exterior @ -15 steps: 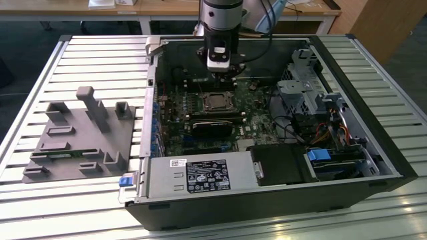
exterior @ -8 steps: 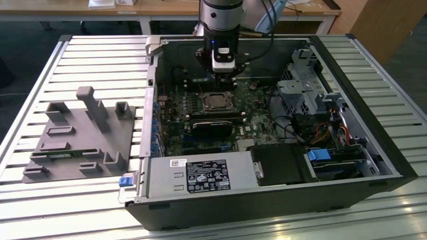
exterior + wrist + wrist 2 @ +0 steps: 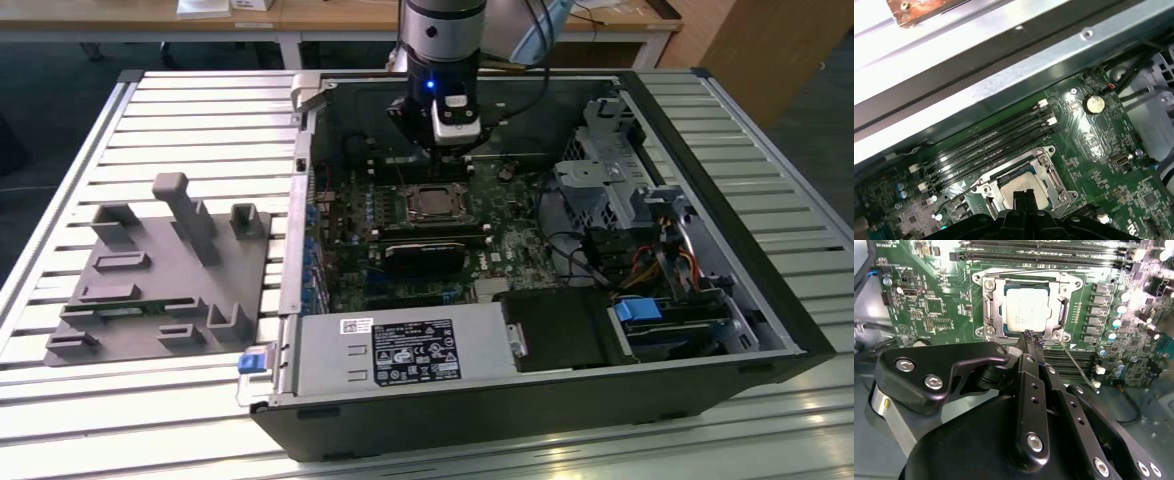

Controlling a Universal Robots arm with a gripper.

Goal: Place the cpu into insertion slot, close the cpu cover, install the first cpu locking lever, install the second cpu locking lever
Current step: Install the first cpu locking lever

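The cpu (image 3: pixel 1026 310) lies flat in the insertion slot (image 3: pixel 985 310) on the green motherboard, its pale metal top showing through the window of the cpu cover (image 3: pixel 1059 287), which rests down around it. My gripper (image 3: pixel 1029 336) hovers just above the socket's edge, fingers shut with nothing between them. In the exterior view the gripper (image 3: pixel 454 140) hangs over the board a little behind the cpu (image 3: pixel 434 205). One thin wire locking lever (image 3: pixel 1076 367) sticks out loose from a socket corner. A second lever (image 3: pixel 1019 272) runs along the side by the memory slots. The first wrist view also shows the cpu (image 3: pixel 1029 181).
The open computer case holds a grey power supply (image 3: pixel 400 350) at the front, a drive cage (image 3: pixel 627 180) and cables (image 3: pixel 601 262) on the exterior view's right, and a black card (image 3: pixel 424 255) near the socket. Long memory slots (image 3: pixel 1054 255) border it. A grey fixture (image 3: pixel 160 270) sits outside.
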